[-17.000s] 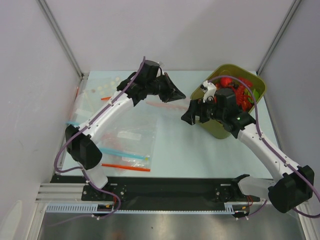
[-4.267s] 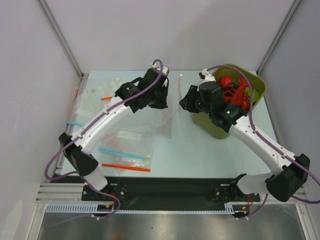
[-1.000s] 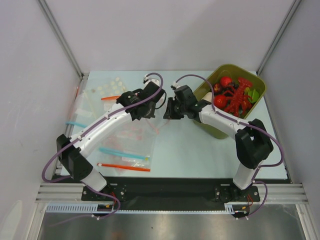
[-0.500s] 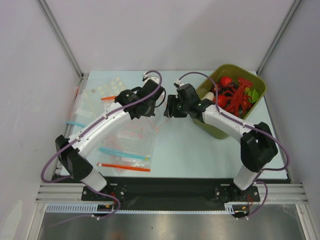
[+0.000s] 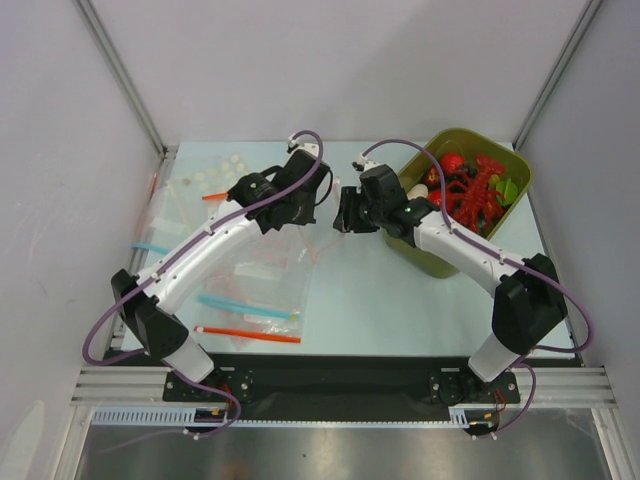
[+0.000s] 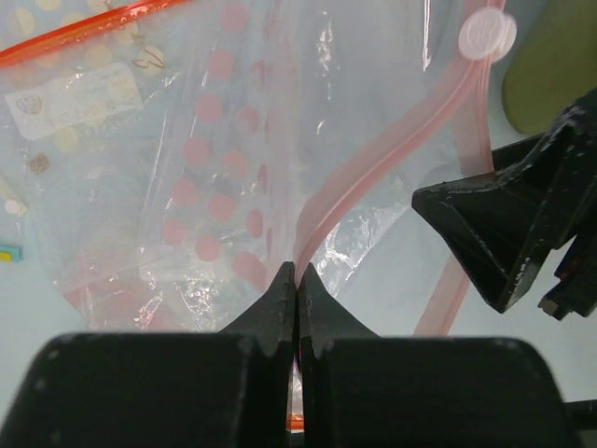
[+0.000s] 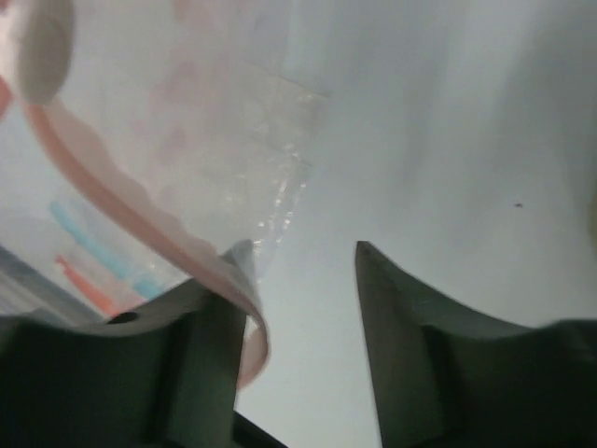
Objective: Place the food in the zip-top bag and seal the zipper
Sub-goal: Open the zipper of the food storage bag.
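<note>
The zip-top bag (image 5: 285, 262) is clear with pink dots and hangs from my left gripper (image 5: 308, 208) down onto the table. In the left wrist view my left gripper (image 6: 297, 273) is shut on the pale pink zipper (image 6: 373, 163) at the bag's mouth. My right gripper (image 5: 344, 214) faces it, close by, and is open (image 7: 303, 252). The zipper's other lip (image 7: 140, 224) lies over the left of its fingers (image 7: 219, 308). The red lobster (image 5: 478, 190), tomato (image 5: 452, 162) and white radish (image 5: 418, 190) lie in the green bin.
The olive-green bin (image 5: 522, 168) stands at the back right. Flat clear bags lie at the left: one with an orange-red strip (image 5: 250, 335), one with a blue strip (image 5: 240, 305), others at the back left (image 5: 200, 185). Walls close in both sides.
Both grippers stay at the bag's mouth. The right arm's elbow has swung out to the right. My left gripper has shifted slightly back and right with the zipper.
</note>
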### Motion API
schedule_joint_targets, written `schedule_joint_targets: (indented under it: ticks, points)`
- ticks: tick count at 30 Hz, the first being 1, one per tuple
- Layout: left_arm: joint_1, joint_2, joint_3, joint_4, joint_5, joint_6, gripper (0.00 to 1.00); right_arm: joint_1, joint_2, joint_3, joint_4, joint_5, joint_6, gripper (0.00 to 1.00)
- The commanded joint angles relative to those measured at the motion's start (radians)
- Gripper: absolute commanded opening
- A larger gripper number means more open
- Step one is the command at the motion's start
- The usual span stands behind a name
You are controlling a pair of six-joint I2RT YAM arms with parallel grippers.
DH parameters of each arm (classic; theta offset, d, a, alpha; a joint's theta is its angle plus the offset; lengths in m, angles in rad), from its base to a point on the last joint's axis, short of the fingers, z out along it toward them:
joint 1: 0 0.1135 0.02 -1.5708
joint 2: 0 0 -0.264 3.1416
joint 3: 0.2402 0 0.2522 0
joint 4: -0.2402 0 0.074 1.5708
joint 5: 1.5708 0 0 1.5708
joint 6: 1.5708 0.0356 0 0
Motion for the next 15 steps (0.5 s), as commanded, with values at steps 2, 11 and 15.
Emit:
schedule_joint_targets:
  ticks: [2, 11, 15]
  points:
    - [0.002, -0.005, 0.075, 0.005, -0.015, 0.005, 0.0, -0.003, -0.032, 0.052, -0.041, 0.103, -0.013, 0.66]
    - [0.002, -0.036, 0.082, 0.09, 0.119, 0.005, 0.0, 0.026, -0.03, 0.087, 0.074, 0.033, 0.059, 0.74]
    - [0.003, -0.019, 0.095, 0.067, 0.108, -0.003, 0.0, 0.026, -0.029, 0.102, 0.094, 0.027, 0.085, 0.64]
